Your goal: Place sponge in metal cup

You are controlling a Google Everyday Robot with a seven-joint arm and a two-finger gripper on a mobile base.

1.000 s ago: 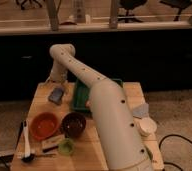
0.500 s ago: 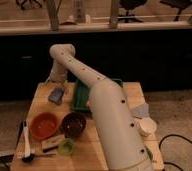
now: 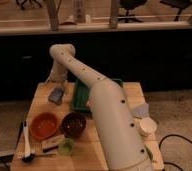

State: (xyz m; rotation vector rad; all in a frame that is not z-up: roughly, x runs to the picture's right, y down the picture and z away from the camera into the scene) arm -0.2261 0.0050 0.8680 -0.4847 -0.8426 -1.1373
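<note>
We see a wooden table [image 3: 109,150] viewed from above the robot, whose pale arm [image 3: 109,115] crosses the middle of the view and bends at an elbow near the far left corner of the table. The gripper [image 3: 55,79] hangs below that elbow, at the far left of the tabletop, just above and behind the sponge [image 3: 56,95]; we cannot tell its state, nor whether it touches the sponge. The sponge, a small blue-grey pad, lies flat on the wood near the far left corner, just left of the green tray [image 3: 81,95], which the arm partly covers. Nearer the camera we note an orange bowl [image 3: 44,125] and a dark brown bowl [image 3: 73,124] side by side, a tan block [image 3: 52,143] and a small green cup [image 3: 65,146] in front of them, and a white-handled utensil [image 3: 25,141] along the left edge. To the right of the arm lie a pale grey-blue cloth [image 3: 141,109] and a round white container [image 3: 148,126].
</note>
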